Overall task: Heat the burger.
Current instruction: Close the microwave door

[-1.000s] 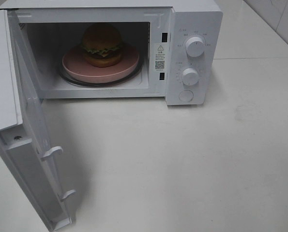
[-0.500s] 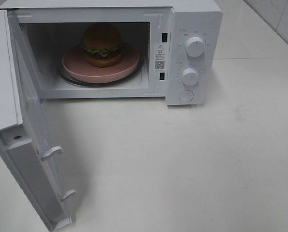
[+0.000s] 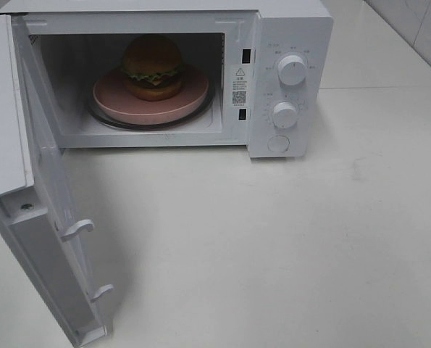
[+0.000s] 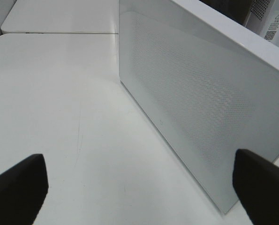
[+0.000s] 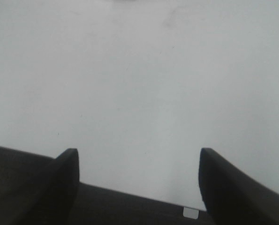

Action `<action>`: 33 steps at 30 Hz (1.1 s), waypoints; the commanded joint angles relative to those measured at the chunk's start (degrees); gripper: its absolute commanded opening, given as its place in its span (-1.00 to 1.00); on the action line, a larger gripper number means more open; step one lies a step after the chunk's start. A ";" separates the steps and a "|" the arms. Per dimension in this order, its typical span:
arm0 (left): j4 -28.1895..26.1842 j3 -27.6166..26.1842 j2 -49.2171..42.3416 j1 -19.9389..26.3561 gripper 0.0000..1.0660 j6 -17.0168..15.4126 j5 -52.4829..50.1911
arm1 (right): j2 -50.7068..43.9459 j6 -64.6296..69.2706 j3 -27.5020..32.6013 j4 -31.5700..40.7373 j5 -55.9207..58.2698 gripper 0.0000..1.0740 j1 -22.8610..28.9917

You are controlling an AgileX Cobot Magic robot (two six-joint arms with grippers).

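White door (image 3: pixel 48 217) stands wide open on the left side of the microwave (image 3: pixel 302 29). The left gripper (image 4: pixel 139 159) is near the outer face of this door, over the table (image 3: pixel 273 239). Its two black fingers (image 4: pixel 22 185) are spread far apart and hold nothing.

Inside the microwave there is a round glass tray (image 3: pixel 99 117). A pink plate (image 3: pixel 193 94) lies on the tray. The burger (image 3: pixel 153 67) sits on the plate, a bit toward the back of the microwave. It has a brown bun on top and green lettuce in the middle.

On the right part of the microwave's front there are two white knobs, one (image 3: pixel 292 70) above the other (image 3: pixel 285 114), and a round button (image 3: pixel 278 143) below them.

The right gripper (image 5: pixel 138 154) is over bare table. Its fingers (image 5: pixel 69 173) are apart too, with nothing between them.
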 commanded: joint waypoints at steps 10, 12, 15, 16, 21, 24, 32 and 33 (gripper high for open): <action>-0.23 0.00 -0.97 0.29 0.88 -0.29 0.06 | -8.37 -0.34 0.52 -0.11 -4.24 0.33 -8.42; -0.23 0.00 -0.97 0.29 0.88 -0.29 0.06 | -9.00 -0.34 0.97 0.00 -4.76 0.33 -8.71; -0.29 0.00 -0.97 0.29 0.88 -0.29 0.06 | -11.63 -0.34 3.27 0.23 -5.39 0.33 -9.57; -0.29 0.00 -0.97 0.29 0.88 -0.34 0.06 | -12.03 -0.40 3.21 0.29 -5.44 0.33 -9.91; -0.29 0.00 -0.97 0.29 0.88 -0.29 0.06 | -14.84 -0.40 3.21 0.29 -5.44 0.33 -9.91; -0.29 0.00 -0.97 0.29 0.88 -0.29 0.06 | -17.02 -0.34 3.21 0.29 -5.44 0.33 -9.91; -0.29 0.00 -0.92 0.29 0.88 -0.29 0.06 | -17.07 -0.46 3.21 0.40 -5.44 0.33 -9.91; -0.29 0.00 -0.92 0.29 0.88 -0.29 0.06 | -17.07 -0.46 3.21 0.40 -5.44 0.33 -9.91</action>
